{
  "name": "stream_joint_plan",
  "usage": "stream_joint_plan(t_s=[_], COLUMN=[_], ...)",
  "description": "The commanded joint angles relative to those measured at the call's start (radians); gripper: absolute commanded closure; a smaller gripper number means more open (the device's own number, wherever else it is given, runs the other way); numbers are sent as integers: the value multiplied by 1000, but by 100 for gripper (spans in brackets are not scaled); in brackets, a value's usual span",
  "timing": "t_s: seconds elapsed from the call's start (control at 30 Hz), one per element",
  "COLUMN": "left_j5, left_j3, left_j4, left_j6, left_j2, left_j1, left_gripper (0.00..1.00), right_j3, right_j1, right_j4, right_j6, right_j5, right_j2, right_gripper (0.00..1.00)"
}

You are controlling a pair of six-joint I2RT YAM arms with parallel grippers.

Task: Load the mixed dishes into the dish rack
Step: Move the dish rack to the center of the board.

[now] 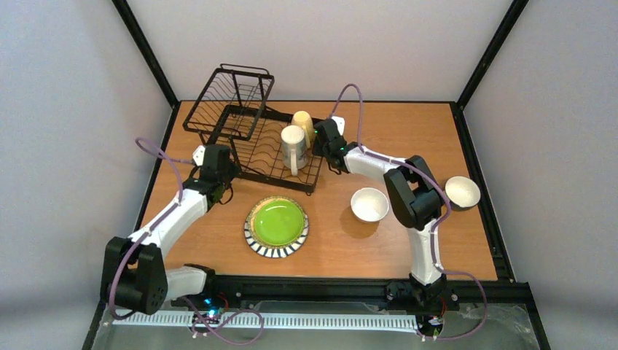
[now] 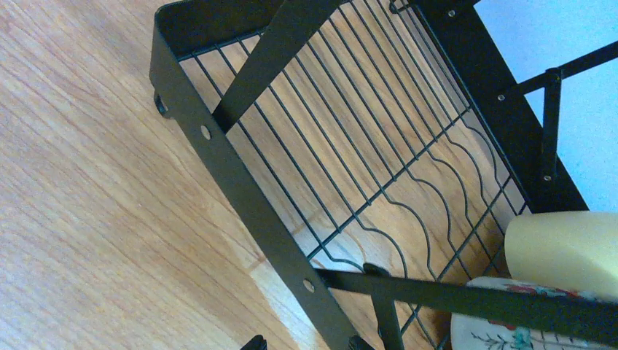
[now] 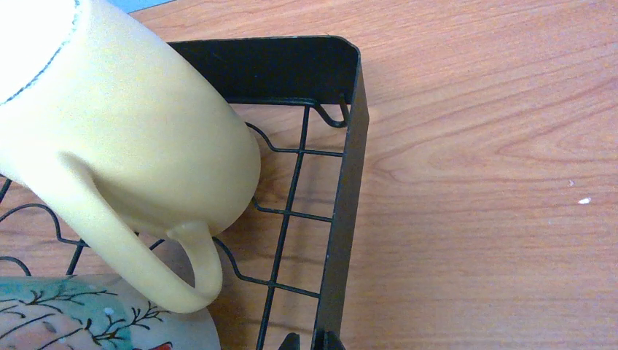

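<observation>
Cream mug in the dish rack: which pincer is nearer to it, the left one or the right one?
Right. The right pincer is at the dish rack's edge, just beside the cream mug; the left pincer is at the rack's opposite side.

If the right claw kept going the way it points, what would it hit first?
Probably the black side rail of the rack, right ahead of the shut right gripper; the yellow mug sits off to the side. Depth is hard to judge.
</observation>
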Motion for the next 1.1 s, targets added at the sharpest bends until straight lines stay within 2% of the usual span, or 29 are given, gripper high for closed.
stream_joint_plan(t_s=[0.0,0.37,1.07], left_j5=[-44,-59,-90], left_j3=[50,128,207], left_j4=[19,39,21], left_j6=[13,42,104], left_j2=[50,189,264], left_j1=[-5,-5,-5], left_gripper=[37,37,36], right_j3=[-69,-126,-267], right_j1=[45,65,73], right_j4=[-93,-74,-40], right_j6=[15,16,38], right_j5=[-73,-82,-68], right_j2=[-30,-90,-156], right_gripper=[98,98,98])
